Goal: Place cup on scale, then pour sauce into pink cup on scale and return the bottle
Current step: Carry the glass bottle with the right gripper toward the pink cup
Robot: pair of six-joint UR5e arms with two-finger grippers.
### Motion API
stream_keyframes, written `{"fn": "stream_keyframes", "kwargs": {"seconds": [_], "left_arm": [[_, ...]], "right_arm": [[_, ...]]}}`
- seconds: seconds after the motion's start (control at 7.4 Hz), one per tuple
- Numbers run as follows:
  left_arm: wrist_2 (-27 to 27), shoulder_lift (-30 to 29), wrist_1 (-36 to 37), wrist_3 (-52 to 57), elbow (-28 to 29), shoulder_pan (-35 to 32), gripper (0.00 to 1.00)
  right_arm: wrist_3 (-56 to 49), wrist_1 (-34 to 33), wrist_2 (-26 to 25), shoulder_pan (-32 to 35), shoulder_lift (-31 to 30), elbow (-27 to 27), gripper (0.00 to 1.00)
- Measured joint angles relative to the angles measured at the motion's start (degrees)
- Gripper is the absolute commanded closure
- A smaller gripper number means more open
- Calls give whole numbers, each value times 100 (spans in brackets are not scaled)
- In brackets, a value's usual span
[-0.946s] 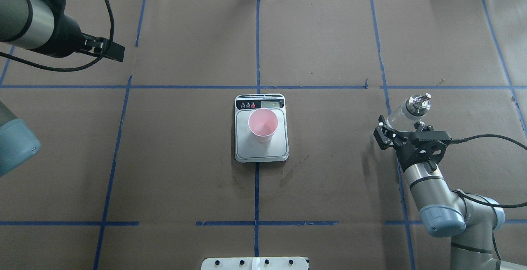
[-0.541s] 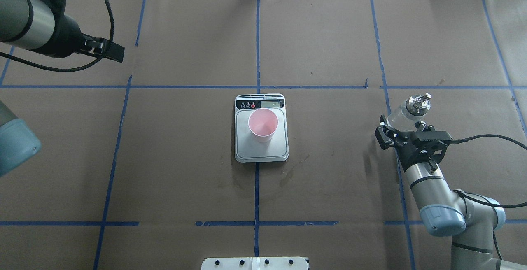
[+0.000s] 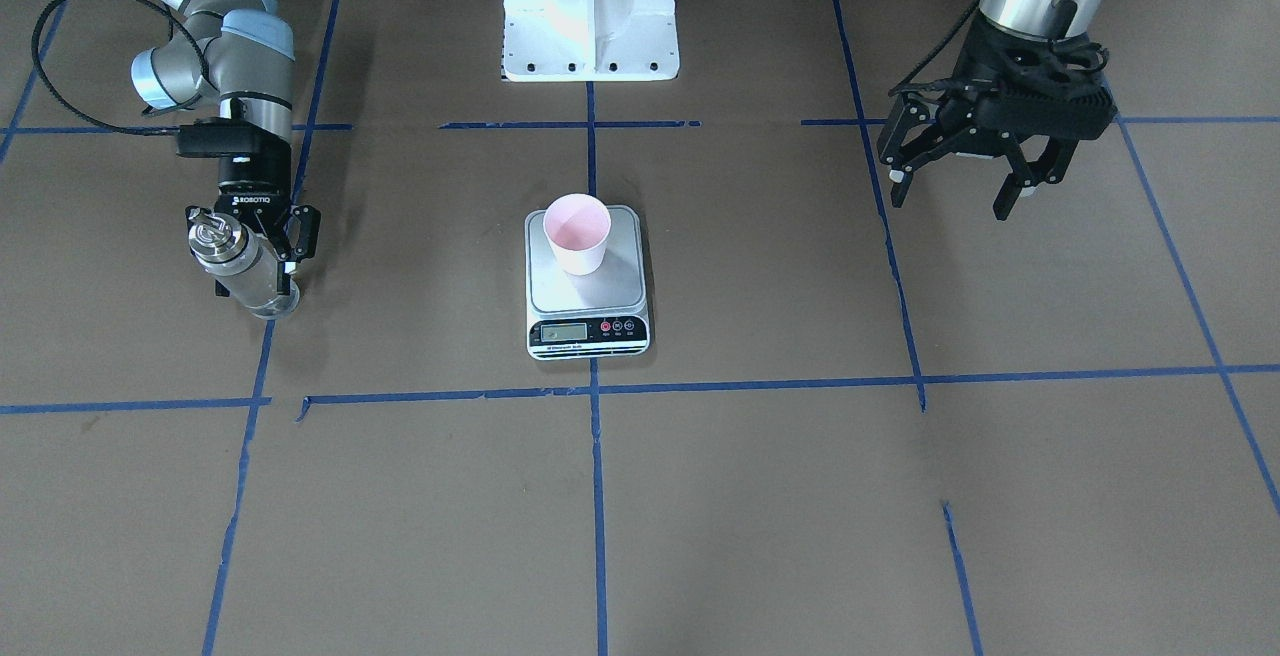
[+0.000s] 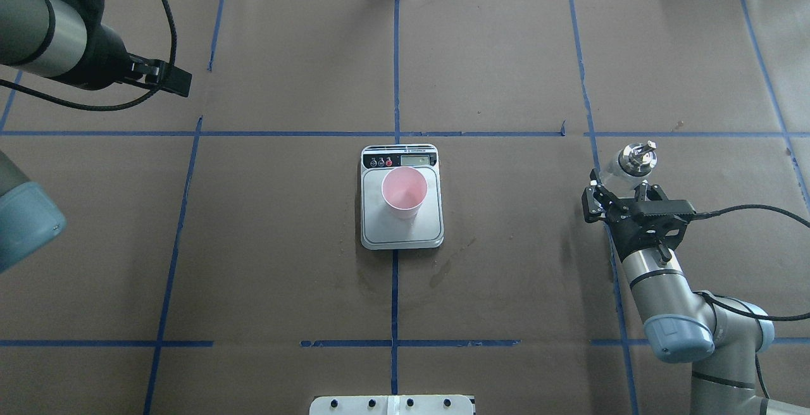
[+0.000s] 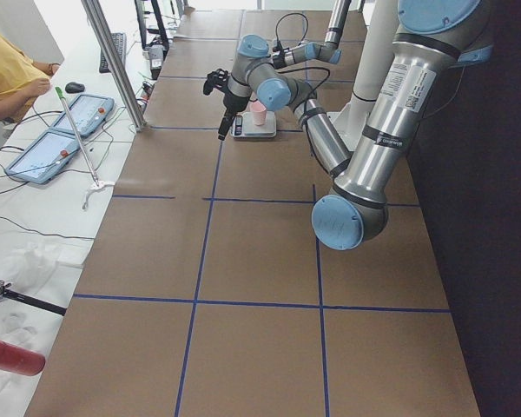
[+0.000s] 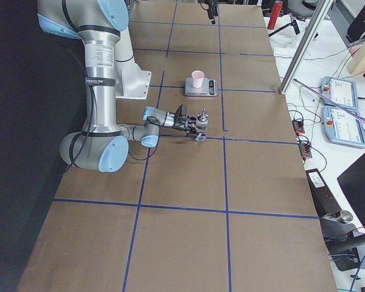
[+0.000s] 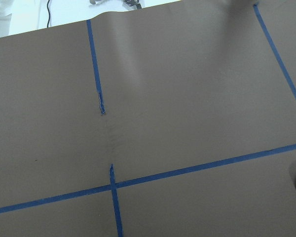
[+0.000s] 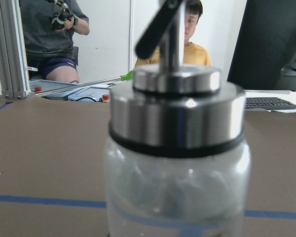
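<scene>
The pale pink cup [image 4: 404, 192] stands upright on the scale [image 4: 430, 226], also seen from the front as the cup [image 3: 577, 231] on the silver platform [image 3: 615, 284]. The clear glass bottle [image 4: 623, 167] with its silver collar and spout is near the table's right side, close to upright. My right gripper [image 4: 619, 183] is shut around its body, fingers on both sides [image 3: 255, 241]. I cannot tell whether its base touches the paper. The collar fills the right wrist view [image 8: 176, 111]; the sauce is hard to make out. My left gripper [image 3: 950, 204] hangs open and empty, far from the scale.
Brown paper with a blue tape grid covers the table. Faint marks lie in front of the scale. The white robot base [image 3: 590, 6] stands at the near edge. People [image 8: 190, 39] and tablets [image 5: 78, 113] are beyond the table's far side.
The right gripper and the bottle shifted slightly away from the robot, and the bottle now stands more upright than before. The left arm, cup and scale have stayed put.
</scene>
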Motion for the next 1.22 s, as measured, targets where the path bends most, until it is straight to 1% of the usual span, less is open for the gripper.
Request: {"fn": "stream_keyframes", "kwargs": {"seconds": [0.14, 0.27, 0.41, 0.54, 0.68, 0.81, 1.08, 1.22], "left_arm": [[-3, 0, 1, -1, 3, -1, 0], [-5, 0, 1, -1, 8, -2, 0], [-6, 3, 4, -1, 17, -3, 0], [-6, 5, 7, -1, 27, -6, 0], [-6, 7, 9, -1, 35, -7, 0], [-6, 23, 10, -1, 36, -8, 0], [-4, 91, 7, 11, 28, -8, 0], [-12, 144, -9, 51, 30, -8, 0]], "right_arm": [[-444, 196, -67, 17, 99, 142, 100], [-1060, 306, -106, 42, 201, 445, 100], [-1454, 327, -116, 52, 239, 703, 100], [-1643, 217, -114, 45, 308, 825, 100], [-1748, -53, -112, 33, 444, 901, 100], [-1794, -481, -132, 16, 616, 1006, 100], [-1901, -1768, -204, -71, 929, 1397, 100], [-2137, -2282, -221, -156, 1144, 1497, 100]]}}
